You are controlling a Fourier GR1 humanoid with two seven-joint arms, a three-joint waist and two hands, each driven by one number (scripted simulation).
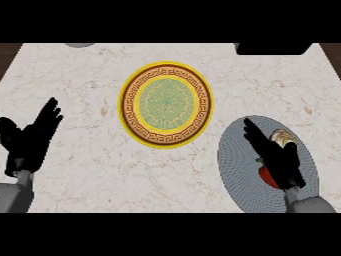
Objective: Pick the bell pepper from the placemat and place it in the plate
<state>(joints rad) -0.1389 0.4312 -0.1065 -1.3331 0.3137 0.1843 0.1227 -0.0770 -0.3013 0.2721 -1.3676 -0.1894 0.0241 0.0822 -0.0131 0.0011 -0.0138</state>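
A round plate with a yellow rim, brown patterned band and green middle lies at the counter's centre. To its lower right lies a grey-blue oval placemat. On it sits the red bell pepper, mostly hidden under my right hand, whose straight fingers reach up and left over it. A pale round patch shows just beside the hand's fingers. My left hand rests open at the left, fingers up, far from the plate.
The marble counter ends in dark wood at the left and right edges. A dark object sits at the back right edge and a grey one at the back left.
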